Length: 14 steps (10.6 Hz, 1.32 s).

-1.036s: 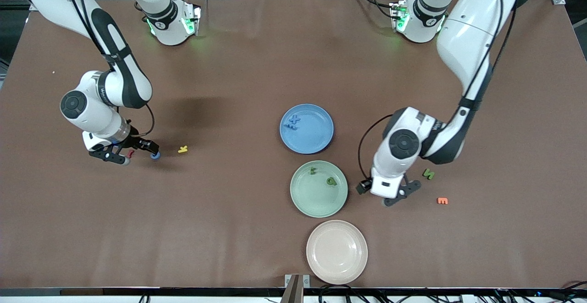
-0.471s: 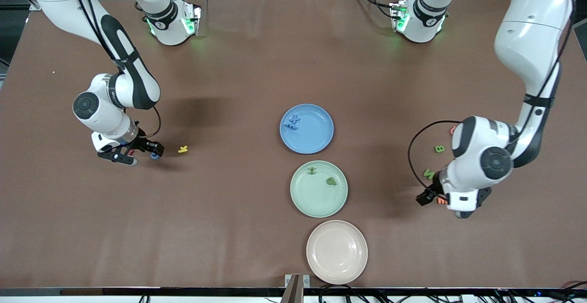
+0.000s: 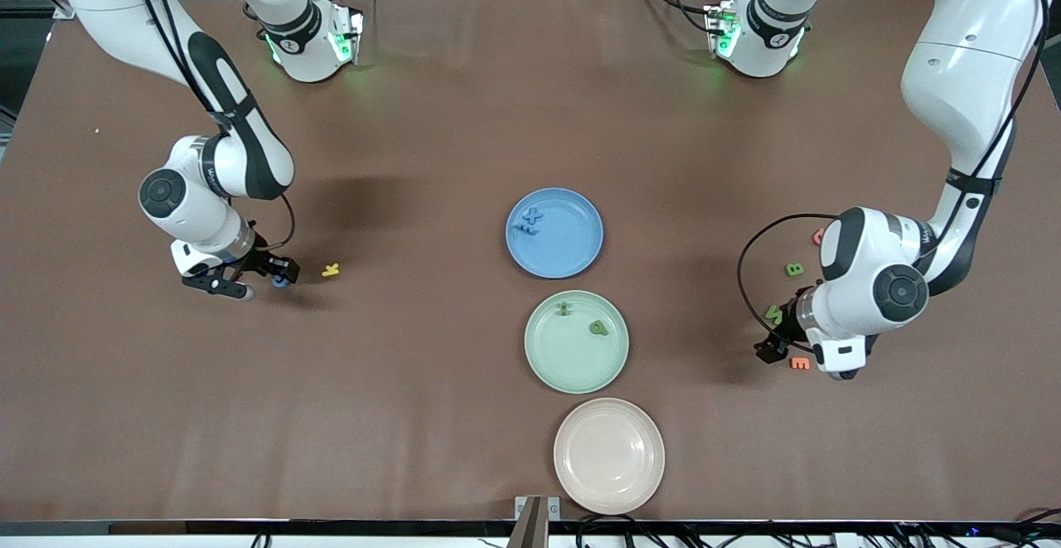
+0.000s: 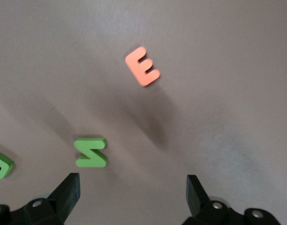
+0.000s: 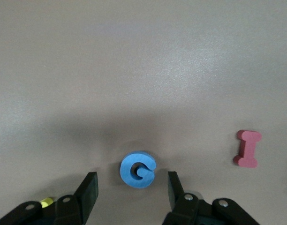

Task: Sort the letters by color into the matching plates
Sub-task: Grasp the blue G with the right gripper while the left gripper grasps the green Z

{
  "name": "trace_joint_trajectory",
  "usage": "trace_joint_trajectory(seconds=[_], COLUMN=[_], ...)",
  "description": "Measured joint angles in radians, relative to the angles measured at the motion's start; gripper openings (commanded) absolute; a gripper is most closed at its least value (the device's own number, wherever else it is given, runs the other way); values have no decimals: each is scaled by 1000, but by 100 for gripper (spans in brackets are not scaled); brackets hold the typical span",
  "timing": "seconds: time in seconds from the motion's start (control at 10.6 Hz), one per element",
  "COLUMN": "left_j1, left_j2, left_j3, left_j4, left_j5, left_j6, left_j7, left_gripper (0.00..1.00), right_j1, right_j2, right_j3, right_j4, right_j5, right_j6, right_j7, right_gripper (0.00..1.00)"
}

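A blue G [image 5: 138, 170] lies flat on the table between the fingers of my right gripper [image 5: 132, 190], which is open with a gap on each side. In the front view the blue G [image 3: 282, 281] lies toward the right arm's end. The blue plate [image 3: 572, 245] holds blue letters [image 3: 530, 220]. The mint green plate [image 3: 572, 361] holds two green letters [image 3: 598, 328]. My left gripper [image 4: 132, 192] hangs open and holds nothing, above the table beside a green N [image 4: 91, 152]. The green N [image 3: 774, 313] and a green B [image 3: 795, 269] lie at the left arm's end.
A yellow k [image 3: 331, 269] lies beside the G. A red I [image 5: 247, 148] lies close to the right gripper. An orange E [image 3: 800, 363] and a pink letter [image 3: 817, 237] lie among the green ones. A beige-pink plate [image 3: 608, 455] stands nearest the front camera.
The left arm has swung from beside the green plate to above the N and E. The right gripper's jaws have narrowed around the blue G.
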Motion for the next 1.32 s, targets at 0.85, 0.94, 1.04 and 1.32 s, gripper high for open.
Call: trace_joint_trajectory(seconds=[0.85, 0.94, 1.04, 1.32], left_j1=[62, 63, 63, 63], left_j2=[-18, -19, -19, -19], left_j3=[6, 6, 6, 6], left_j4=[-145, -148, -153, -179], left_j5=[58, 58, 58, 58], left_j6=[193, 193, 195, 236], left_j7=[-1, -1, -1, -1], left_gripper=[100, 100, 100, 100], right_j1=[19, 21, 23, 26], right_j2=[29, 26, 27, 24], right_j3=[-4, -6, -7, -7], right_j4=[0, 0, 0, 7], right_j5=[0, 0, 0, 0], right_j6=[39, 39, 40, 20], right_j7=[-1, -1, -1, -1], right_gripper=[0, 0, 0, 0])
